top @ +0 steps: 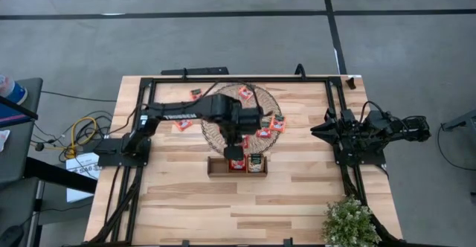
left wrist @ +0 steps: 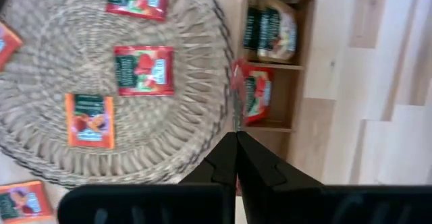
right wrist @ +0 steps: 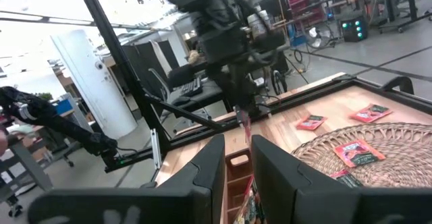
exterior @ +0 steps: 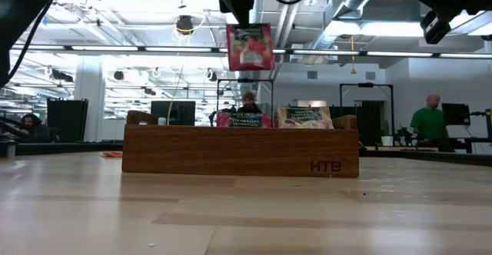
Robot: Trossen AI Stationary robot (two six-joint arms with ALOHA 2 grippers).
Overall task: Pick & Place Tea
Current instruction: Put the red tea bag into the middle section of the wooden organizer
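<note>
My left gripper (top: 236, 152) is shut on a red tea sachet (exterior: 249, 48), which hangs over the small wooden tray (top: 217, 167). The tray holds a red sachet (left wrist: 257, 97) in its middle compartment and pale green-topped ones (left wrist: 271, 30) in an end compartment. More red sachets (left wrist: 144, 70) lie flat on the round woven mat (top: 217, 132), and two (top: 195, 94) lie on the table beside it. My right gripper (right wrist: 237, 166) waits at the table's right edge, open, with nothing between its fingers. My left gripper pinches the sachet's top edge (left wrist: 235, 124) between its two fingers (left wrist: 224, 158). The fingers come from above, pointing down. The sachet hangs straight below them, upright, lifted clear above the tray (exterior: 240, 151).
A small potted plant (top: 349, 223) stands at the table's near right corner. A black frame (top: 336, 113) runs around the tabletop. People stand in the room beyond the table (exterior: 427, 120). Bare wood lies in front of the tray (top: 238, 202).
</note>
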